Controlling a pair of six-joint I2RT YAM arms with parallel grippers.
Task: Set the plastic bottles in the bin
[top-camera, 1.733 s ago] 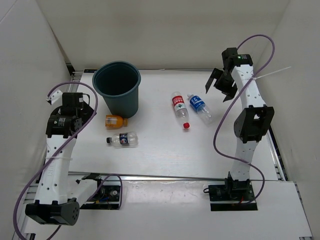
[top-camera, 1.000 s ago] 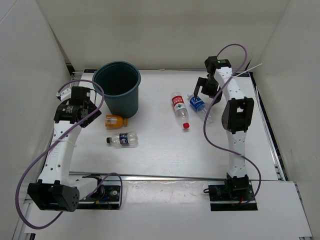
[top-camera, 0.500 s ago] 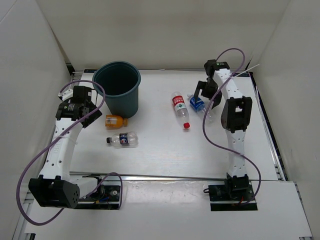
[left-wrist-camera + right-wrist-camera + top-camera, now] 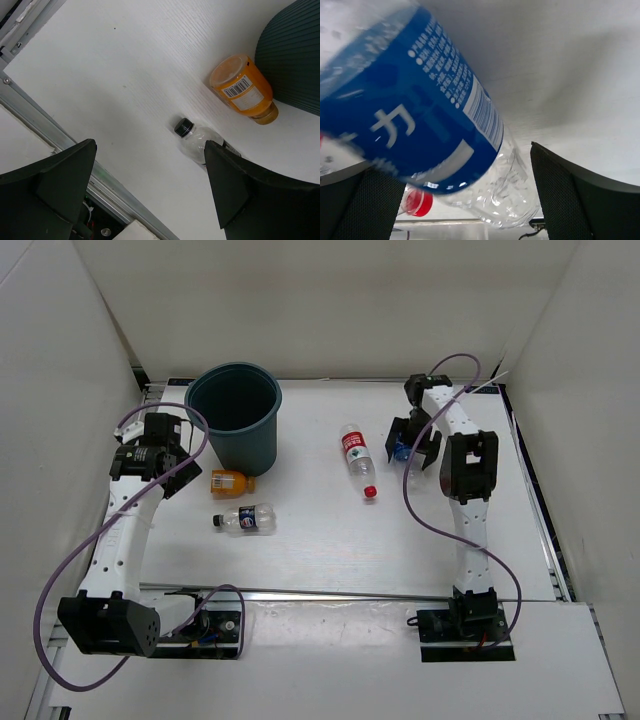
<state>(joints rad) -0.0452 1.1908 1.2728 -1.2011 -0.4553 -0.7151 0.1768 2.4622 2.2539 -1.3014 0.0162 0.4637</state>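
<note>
Tabletop (image 4: 320,550): white, all four bottles lying on it, so none binned yet. Bin (image 4: 245,445) stands upright at approx 10 o'clock from tabletop ctr, mouth up.

Right pincer (image 4: 413,444) sits at 2 o'clock from ctr, low over the blue-label bottle (image 4: 420,115). Jaws are as wide as they go, one finger each side of the body, nothing gripped. In the wrist view the right finger is plainly clear of the plastic; left side can't tell. Long axis: top view hides most of the bottle, looks approx 11-to-5 o'clock. In the wrist view it crosses the jaw gap on a slant, not square. The coming close turns on that, IMO. Fingers straddle the body near the label, so a squeeze should catch it, but slant + round thin wall could let it roll or twist. Bin lies at approx 9 o'clock from this pincer, well apart, w/ the red-label bottle (image 4: 356,455) btwn.

Left pincer (image 4: 150,147) is also fully open and empty, hovering at the bin's 8 o'clock. It's the nearer arm for the two left bottles.

Red-label bottle: 1 o'clock, near ctr, cap toward 5. Dark-label bottle (image 4: 246,519): 8 o'clock, black cap pointing 9. Orange bottle (image 4: 230,482): shortest, 9 o'clock, just beside the bin's base; touching or not, can't tell.
</note>
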